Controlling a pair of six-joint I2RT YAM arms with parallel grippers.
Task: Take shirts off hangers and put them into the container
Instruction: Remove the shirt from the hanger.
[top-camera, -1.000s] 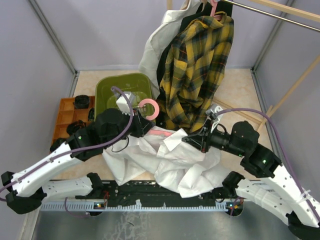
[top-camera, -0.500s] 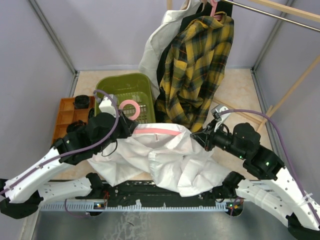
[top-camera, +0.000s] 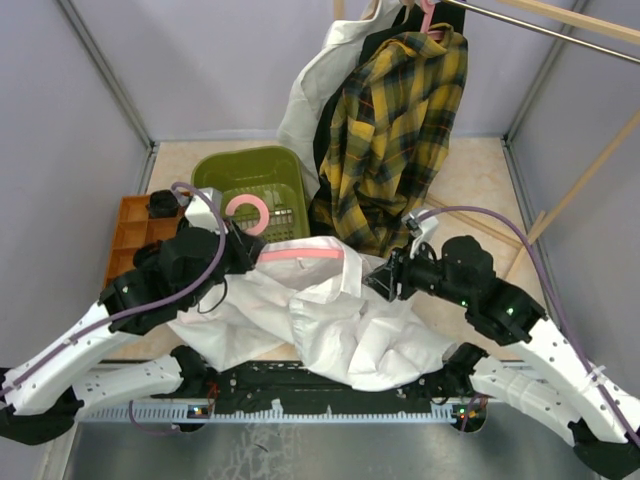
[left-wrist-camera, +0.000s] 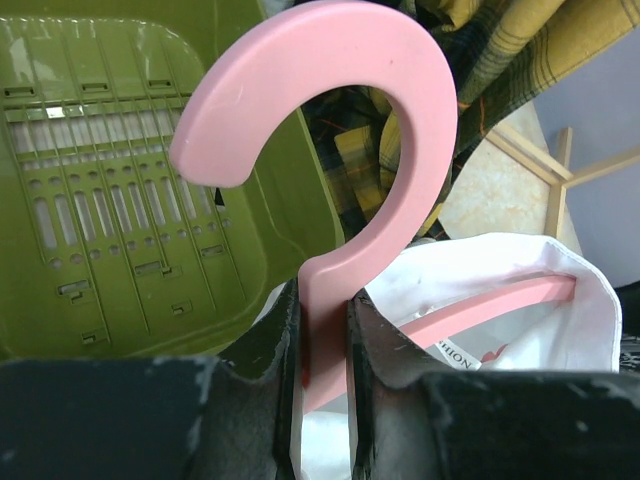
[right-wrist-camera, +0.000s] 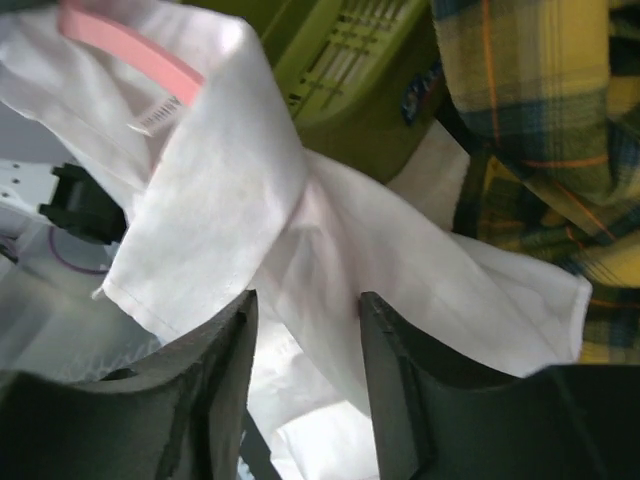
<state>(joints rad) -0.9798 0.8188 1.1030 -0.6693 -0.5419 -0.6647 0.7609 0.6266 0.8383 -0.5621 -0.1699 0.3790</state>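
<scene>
Hanger removal looks to be the step in hand. The white shirt lies heaped on the near worktop between the two arms, its collar threaded on the pink hanger. The olive container stands just beyond it, with no cloth on the part of its slotted floor that shows.

The left jaws are clamped on the hanger's neck just below the hook. The right jaws stand apart, with a fold of white cloth lying in the gap and nothing pinched, as far as the right wrist view lets me judge.

To do it well, I would have the left arm hold the neck steady and level. The right should take a firm bite of cloth at the shoulder beside the hanger's bar, not a loose fold lower down, and draw it sideways off the bar's end. Pulling straight down would only drag hanger and shirt together. The hook should also stay clear of the plaid shirt hanging close behind.

Much is hidden — the hanger's far arm sits under the collar, and whether the front is buttoned cannot be told. Other garments behind the plaid show only as edges, and their hangers are cut off at the top of the overhead view.
</scene>
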